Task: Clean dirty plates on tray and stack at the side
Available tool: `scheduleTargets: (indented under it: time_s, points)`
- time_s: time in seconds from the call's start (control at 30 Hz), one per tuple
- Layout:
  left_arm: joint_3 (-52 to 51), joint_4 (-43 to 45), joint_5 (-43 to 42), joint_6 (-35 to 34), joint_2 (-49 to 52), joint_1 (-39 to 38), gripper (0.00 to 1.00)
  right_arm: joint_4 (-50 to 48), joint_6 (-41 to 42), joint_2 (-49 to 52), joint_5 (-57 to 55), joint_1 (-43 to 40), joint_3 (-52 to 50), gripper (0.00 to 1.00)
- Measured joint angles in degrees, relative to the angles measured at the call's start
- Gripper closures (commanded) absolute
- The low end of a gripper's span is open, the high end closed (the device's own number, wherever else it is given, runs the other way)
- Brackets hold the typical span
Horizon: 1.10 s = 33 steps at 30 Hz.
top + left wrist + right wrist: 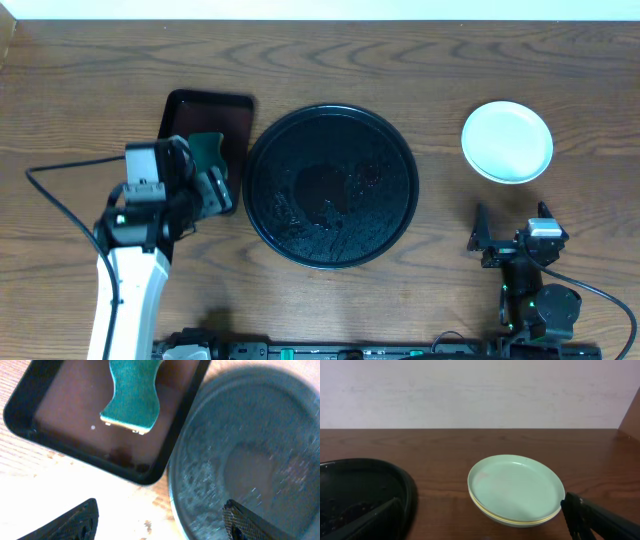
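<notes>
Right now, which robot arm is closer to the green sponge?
Left. The left end effector is just beside the sponge; the right end effector sits far across the table, beyond the black tray.

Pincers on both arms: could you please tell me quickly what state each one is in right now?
Left pincer: open, holding nothing.
Right pincer: open, holding nothing.

Three cameras, all catching my black tray
Overhead looks straight down on it from high up. My left wrist view hangs close above its left rim, facing down. My right wrist view sits low to its right, looking level toward the far wall.
</notes>
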<state>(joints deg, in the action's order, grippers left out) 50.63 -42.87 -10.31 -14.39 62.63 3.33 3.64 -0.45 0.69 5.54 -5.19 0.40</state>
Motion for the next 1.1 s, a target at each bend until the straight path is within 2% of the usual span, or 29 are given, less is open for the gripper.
scheduleTargets:
  time_s: [0.07, 0.23, 0.4, 0.67, 1.1]
  points:
    - [-2.8, 0.6, 0.2, 2.6, -2.6, 0.0, 0.2, 0.0, 0.0, 0.0, 0.0, 0.0, 0.0, 0.01]
    - [-14.3, 10.0, 0.2, 7.0, -12.7, 0.0, 0.2, 0.0, 0.0, 0.0, 0.0, 0.0, 0.0, 0.01]
    - [-27.5, 22.5, 0.2, 8.5, -25.8, 0.0, 0.2, 0.0, 0.0, 0.0, 0.0, -0.1, 0.0, 0.01]
    - [-41.7, 35.2, 0.2, 8.7, -41.7, 0.0, 0.2, 0.0, 0.0, 0.0, 0.0, -0.3, 0.0, 0.01]
    - [-48.9, 40.9, 0.4, 8.7, -55.5, 0.0, 0.2, 0.0, 0.0, 0.0, 0.0, -0.3, 0.0, 0.01]
